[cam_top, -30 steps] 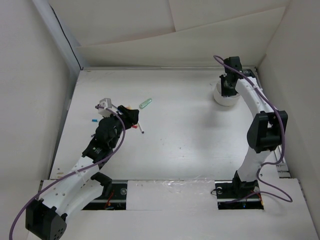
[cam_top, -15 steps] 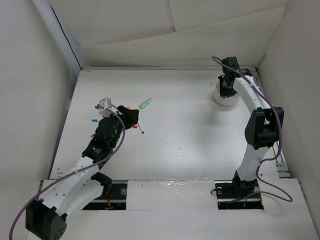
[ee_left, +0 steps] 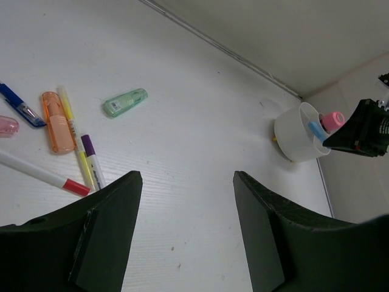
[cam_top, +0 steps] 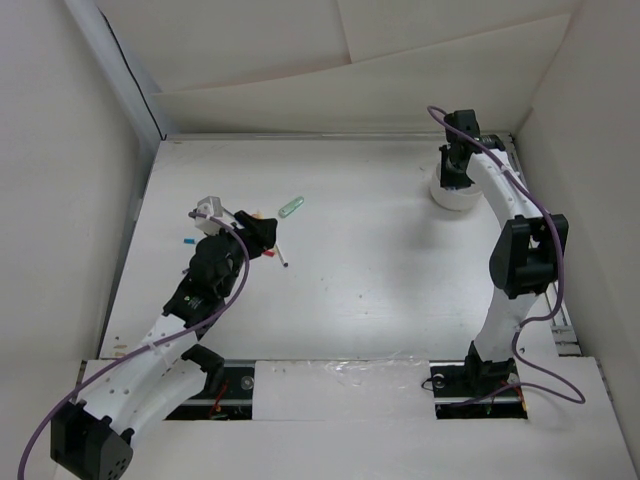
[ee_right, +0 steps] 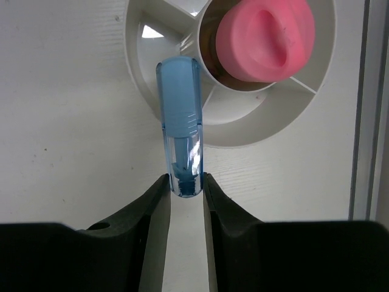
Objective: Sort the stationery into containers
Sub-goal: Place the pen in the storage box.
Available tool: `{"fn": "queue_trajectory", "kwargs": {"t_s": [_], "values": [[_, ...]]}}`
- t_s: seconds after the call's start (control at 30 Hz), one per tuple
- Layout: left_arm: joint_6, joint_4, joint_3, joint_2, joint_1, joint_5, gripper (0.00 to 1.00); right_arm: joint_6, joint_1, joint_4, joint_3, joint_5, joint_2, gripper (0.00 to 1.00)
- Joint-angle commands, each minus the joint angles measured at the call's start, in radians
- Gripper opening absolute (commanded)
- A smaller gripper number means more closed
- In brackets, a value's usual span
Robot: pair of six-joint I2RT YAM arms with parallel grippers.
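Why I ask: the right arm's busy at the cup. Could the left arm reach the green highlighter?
Probably yes: the green highlighter lies alone on the table ahead of the left arm's open jaws.

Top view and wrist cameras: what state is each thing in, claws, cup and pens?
white cup: upright, open-topped.
pink-capped tube: standing in the middle compartment.
blue pen: gripped, far end over an outer compartment.
right gripper: shut on the blue pen.
left gripper: open, empty.
green capped piece: lying loose on the table.
orange highlighter: lying loose too.
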State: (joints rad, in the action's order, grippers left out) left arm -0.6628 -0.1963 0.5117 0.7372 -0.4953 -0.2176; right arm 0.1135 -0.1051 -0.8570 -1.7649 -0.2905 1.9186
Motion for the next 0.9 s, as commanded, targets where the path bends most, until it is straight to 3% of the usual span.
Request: {"fn": "queue_trajectory", "kwargs": {"t_s": [0.0, 0.37, 0.6, 0.87], "values": [[-0.001, -0.02, 0.024, -0.022, 0.004, -0.006, 0.58, 0.026, 0.001, 0.059, -0.047, -0.049, -0.02, 0.31], [-0.001, -0.02, 0.024, -0.032, 0.004, -0.016, 0.58, 0.025, -0.008, 0.07, -0.021, -0.03, -0.001, 0.32], [-0.001, -0.02, 0.024, -0.032, 0.004, -0.016, 0.58, 0.025, -0.018, 0.059, -0.056, -0.076, -0.001, 0.45], [-0.001, -0.02, 0.024, -0.032, 0.004, -0.016, 0.58, 0.015, -0.059, 0.069, -0.056, -0.099, -0.009, 0.5]]}}
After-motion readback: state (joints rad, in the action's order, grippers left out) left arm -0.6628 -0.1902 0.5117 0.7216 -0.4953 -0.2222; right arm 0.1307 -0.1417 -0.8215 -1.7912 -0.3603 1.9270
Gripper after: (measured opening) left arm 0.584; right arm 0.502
